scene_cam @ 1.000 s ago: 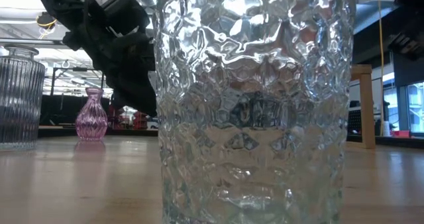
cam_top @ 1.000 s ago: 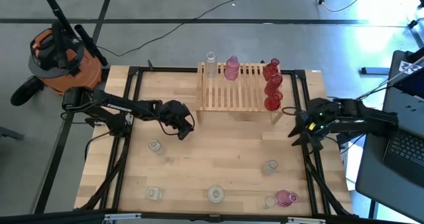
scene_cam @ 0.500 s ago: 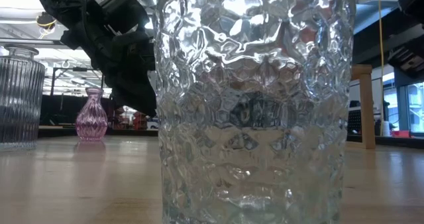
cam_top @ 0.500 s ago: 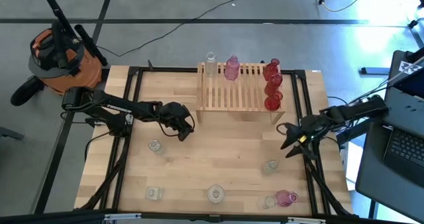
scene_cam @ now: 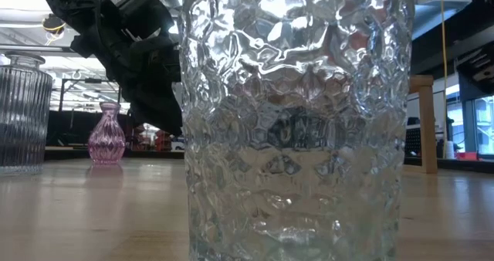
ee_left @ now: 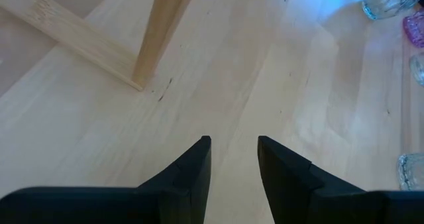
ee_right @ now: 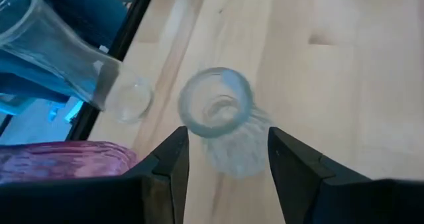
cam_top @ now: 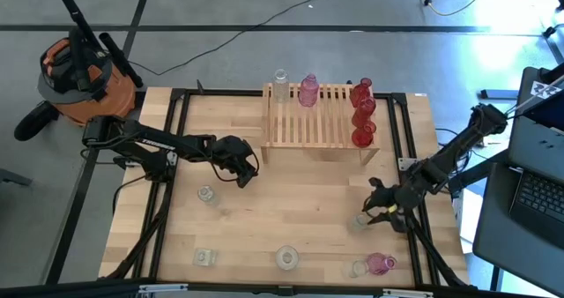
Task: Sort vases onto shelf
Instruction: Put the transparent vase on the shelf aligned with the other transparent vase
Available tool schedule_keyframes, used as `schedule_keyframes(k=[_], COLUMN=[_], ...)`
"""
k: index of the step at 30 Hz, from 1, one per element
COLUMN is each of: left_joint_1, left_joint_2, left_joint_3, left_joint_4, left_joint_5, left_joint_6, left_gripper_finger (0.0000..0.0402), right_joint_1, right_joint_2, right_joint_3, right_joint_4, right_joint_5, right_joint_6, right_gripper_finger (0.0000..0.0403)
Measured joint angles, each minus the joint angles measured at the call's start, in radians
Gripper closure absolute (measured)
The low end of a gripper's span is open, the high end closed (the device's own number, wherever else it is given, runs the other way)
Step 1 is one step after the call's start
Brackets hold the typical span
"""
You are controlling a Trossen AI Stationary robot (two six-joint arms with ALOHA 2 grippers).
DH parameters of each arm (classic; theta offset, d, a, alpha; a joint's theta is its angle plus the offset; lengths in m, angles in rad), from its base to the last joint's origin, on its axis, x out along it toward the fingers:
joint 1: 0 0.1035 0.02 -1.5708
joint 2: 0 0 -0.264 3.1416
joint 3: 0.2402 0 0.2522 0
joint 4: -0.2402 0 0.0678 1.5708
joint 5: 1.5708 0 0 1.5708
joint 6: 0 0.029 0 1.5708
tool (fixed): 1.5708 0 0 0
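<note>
Now the right end effector (cam_top: pixel 368 212) is low over the counter (cam_top: pixel 291 201), right above a small clear vase (cam_top: pixel 359 220). In the right wrist view its two dark fingers (ee_right: pixel 173 159) stand apart, one on each side of that vase (ee_right: pixel 218 118). They are open and do not squeeze it. A tall clear vase (ee_right: pixel 63 55) and a pink vase (ee_right: pixel 63 159) sit close by.

The left end effector (cam_top: pixel 242 170) waits over the counter just beside the left front corner of the shelf (cam_top: pixel 310 126). Its fingers (ee_left: pixel 192 168) are a little apart and hold nothing.

The shelf stands at the back of the counter. It has a clear bottle (cam_top: pixel 280 84), a pink vase (cam_top: pixel 307 90) and three red vases (cam_top: pixel 362 115) on it. More clear vases (cam_top: pixel 287 258) stand on the front of the counter.
</note>
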Motion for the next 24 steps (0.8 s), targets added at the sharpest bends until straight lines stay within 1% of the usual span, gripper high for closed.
schedule_keyframes(k=[5, 9, 17, 24], left_joint_1=[0.0, 0.0, 0.0, 0.0], left_joint_2=[0.0, 0.0, 0.0, 0.0], left_joint_3=[0.0, 0.0, 0.0, 0.0], left_joint_4=[0.0, 0.0, 0.0, 0.0], left_joint_5=[0.001, 0.002, 0.003, 0.003], left_joint_6=[0.0, 0.0, 0.001, 0.002], left_gripper_finger=[0.0285, 0.0285, 0.0285, 0.0285], right_joint_1=[0.067, 0.095, 0.101, 0.1], right_joint_2=[0.127, 0.244, 0.447, 0.561], right_joint_3=[0.0, 0.0, 0.0, 0.0], right_joint_4=[0.149, 0.284, 0.493, 0.669], right_joint_5=[0.036, 0.125, 0.223, 0.388], right_joint_6=[0.031, 0.056, 0.085, 0.08], right_gripper_finger=[0.0251, 0.0251, 0.0251, 0.0251])
